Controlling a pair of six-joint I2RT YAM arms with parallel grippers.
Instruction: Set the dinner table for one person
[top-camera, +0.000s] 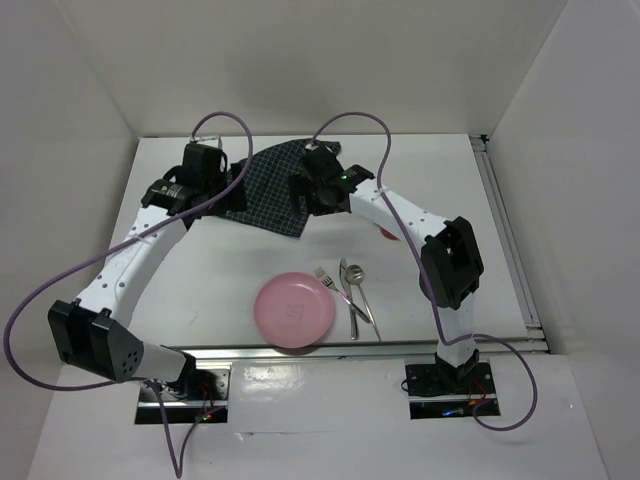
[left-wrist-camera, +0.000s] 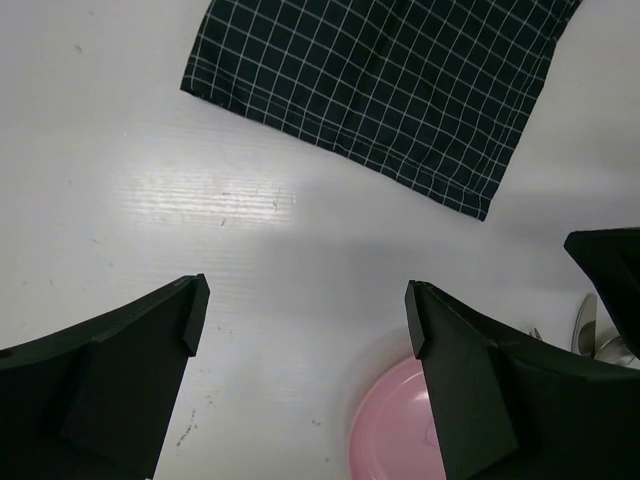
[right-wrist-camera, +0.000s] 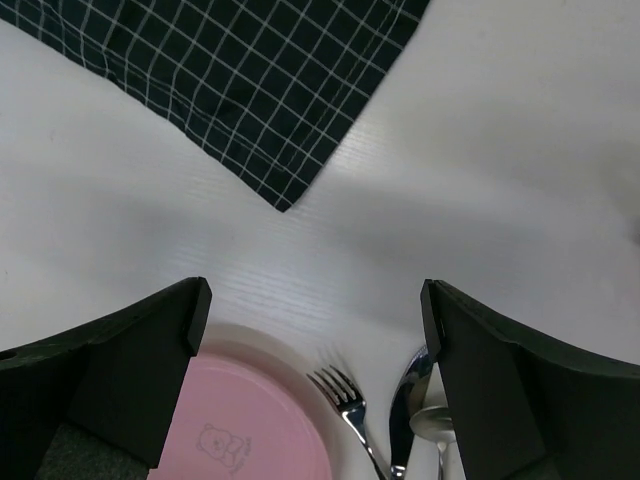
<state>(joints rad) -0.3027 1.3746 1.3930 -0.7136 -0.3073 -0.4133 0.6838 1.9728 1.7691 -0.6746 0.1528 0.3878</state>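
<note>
The white dinner table (top-camera: 200, 280) holds a dark navy checked placemat (top-camera: 268, 188) at the back middle, lying askew. A pink plate (top-camera: 294, 310) sits near the front edge, with a fork (top-camera: 334, 288) and a spoon (top-camera: 356, 285) just to its right. My left gripper (top-camera: 222, 192) is open and empty over bare table at the placemat's left edge. My right gripper (top-camera: 305, 195) is open and empty over the placemat's near corner. The placemat (left-wrist-camera: 390, 80) and plate (left-wrist-camera: 395, 430) show in the left wrist view between the open fingers of the left gripper (left-wrist-camera: 305, 300). The right wrist view shows its gripper (right-wrist-camera: 315, 300), the placemat (right-wrist-camera: 230, 70), plate (right-wrist-camera: 240, 420), fork (right-wrist-camera: 345, 400) and spoon (right-wrist-camera: 432, 425).
A small red object (top-camera: 388, 236) lies mostly hidden under the right arm. Metal rails (top-camera: 510, 240) run along the table's right edge. White walls close in the back and both sides. Another piece of cutlery (right-wrist-camera: 410, 385) lies beside the spoon.
</note>
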